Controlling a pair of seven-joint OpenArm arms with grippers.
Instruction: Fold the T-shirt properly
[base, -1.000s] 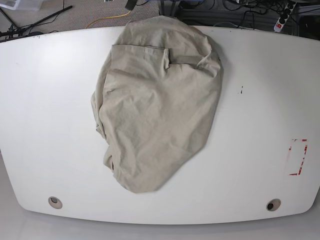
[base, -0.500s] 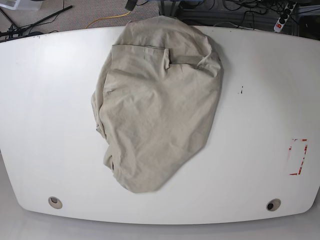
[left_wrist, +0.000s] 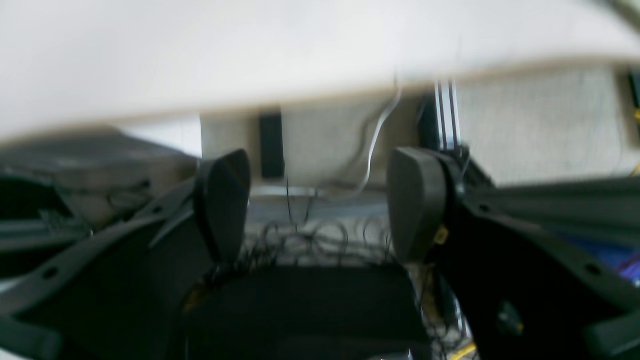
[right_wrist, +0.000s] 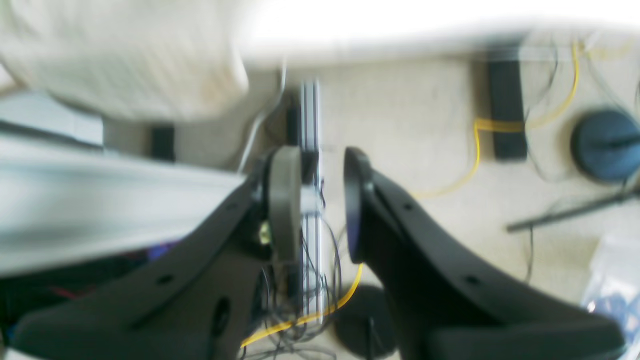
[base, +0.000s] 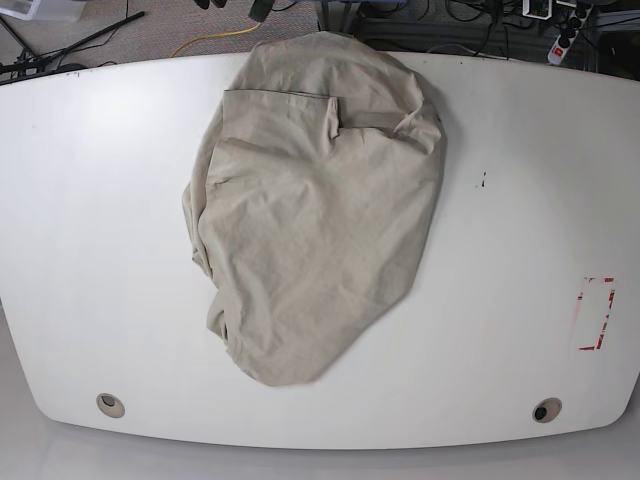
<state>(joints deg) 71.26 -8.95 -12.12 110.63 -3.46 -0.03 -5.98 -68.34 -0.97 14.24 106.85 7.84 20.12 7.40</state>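
The beige T-shirt (base: 315, 215) lies crumpled in a rounded heap on the white table (base: 90, 200), from the far edge toward the front, with a hem fold near its top. Part of it hangs over the far edge, blurred in the right wrist view (right_wrist: 125, 60). My left gripper (left_wrist: 320, 205) is open and empty, raised and beyond the table's far edge. My right gripper (right_wrist: 320, 210) is also off the table, its jaws a narrow gap apart with nothing between them. Neither touches the shirt.
The table has two round holes near its front edge (base: 110, 404) (base: 546, 409) and a red tape mark at the right (base: 597, 314). Beyond the far edge are carpet, a yellow cable (right_wrist: 480, 150), black cables and a power strip (base: 565, 38).
The T-shirt has not moved. Small dark shapes now show at the top edge of the base view, left and right of the shirt.
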